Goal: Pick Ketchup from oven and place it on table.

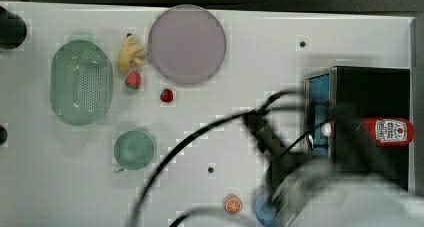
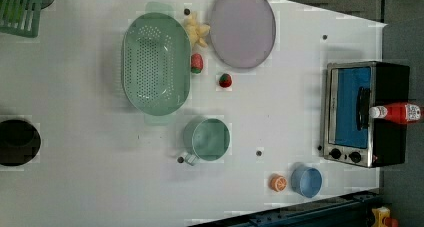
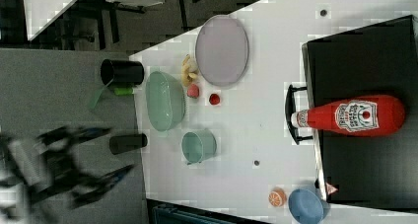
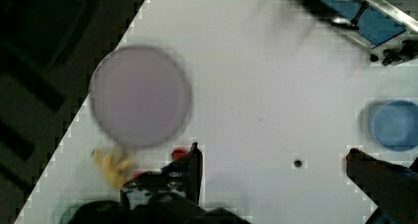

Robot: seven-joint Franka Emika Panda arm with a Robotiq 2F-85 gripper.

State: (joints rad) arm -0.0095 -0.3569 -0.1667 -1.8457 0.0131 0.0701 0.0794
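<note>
Across the left view from its left, a green colander (image 2: 156, 67) lies on the white counter (image 2: 75, 112), then a green cup (image 2: 207, 139) and a pale purple plate (image 2: 242, 27) with two strawberries (image 2: 225, 80) near it, an orange slice (image 2: 278, 182) beside a blue bowl (image 2: 306, 181), and the oven (image 2: 365, 113) at the left view's right edge. The Ketchup (image 2: 397, 112) lies on its side on top of the oven, its white cap over the closed glass door. In the wrist view the gripper (image 4: 273, 157) hangs above bare counter with its fingers (image 4: 190, 165) spread wide and nothing between them.
</note>
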